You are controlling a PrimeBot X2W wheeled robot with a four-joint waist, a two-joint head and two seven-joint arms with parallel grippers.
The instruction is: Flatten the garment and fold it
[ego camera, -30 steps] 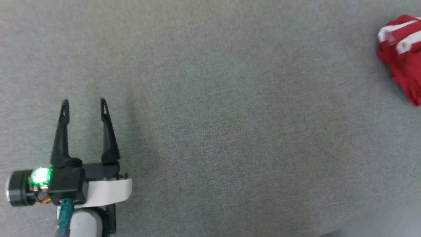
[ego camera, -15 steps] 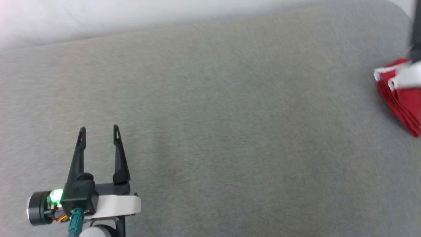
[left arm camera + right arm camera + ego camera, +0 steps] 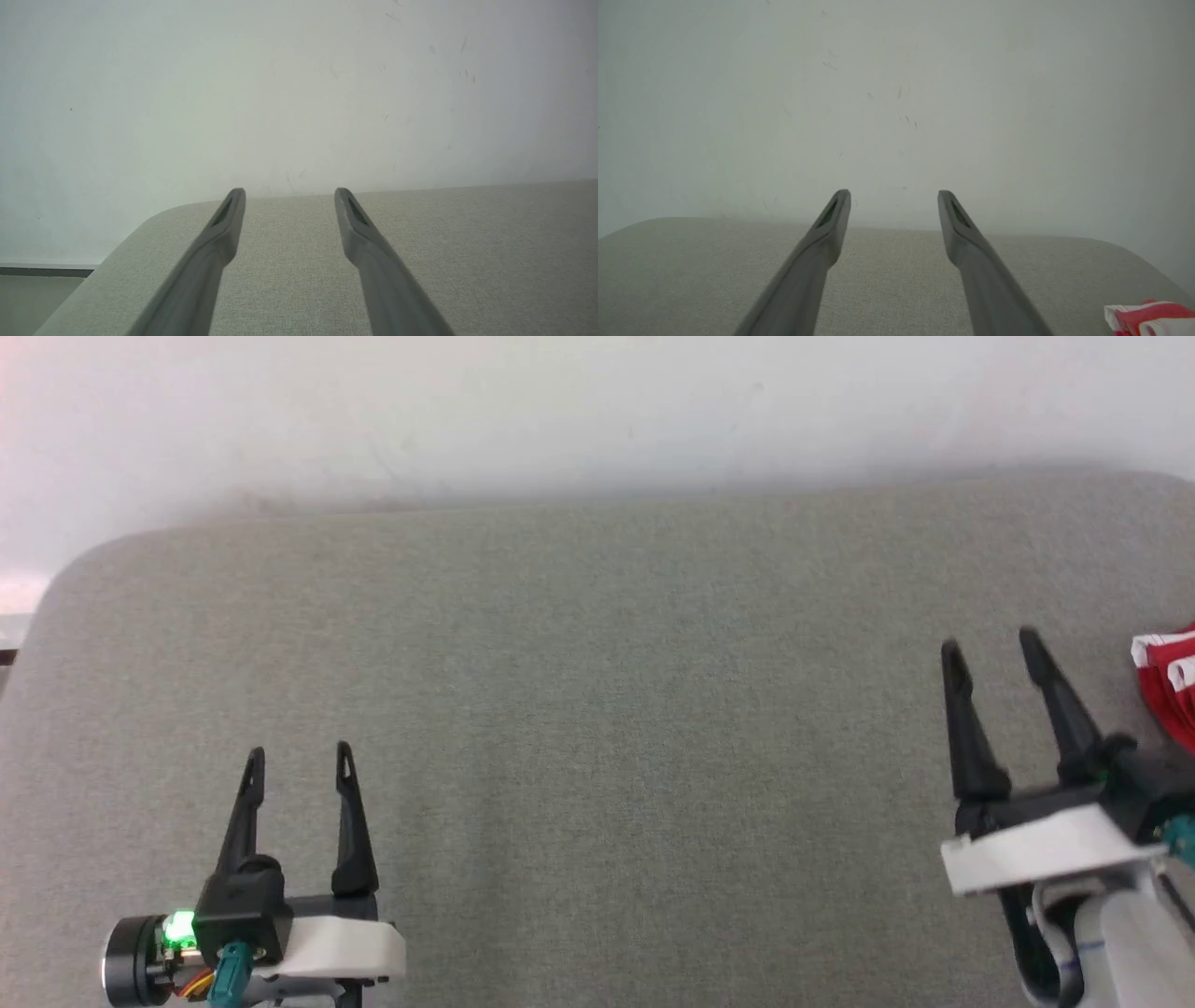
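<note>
1. Grey woven padding (image 3: 597,709) stretches out before me, with a pale wall (image 3: 560,411) behind its far edge.
2. Over the last second my head has tipped up. The wall has come into the picture, which is the camera shifting and not the cloth moving; my right claw has come in by its own move.
3. Both claws are released and hold nothing. My left claw (image 3: 299,751) hovers at the lower left and the right one at the lower right, fingers spread above bare padding.
4. The garment (image 3: 1174,700) lies at the far right edge, near my right claw but apart from it, and is mostly cut off.
5. It looks neatly folded: bright red folds with white stripes stacked over each other.
6. I judge that the garment is already folded and set aside, and my claws are drawing back.
</note>
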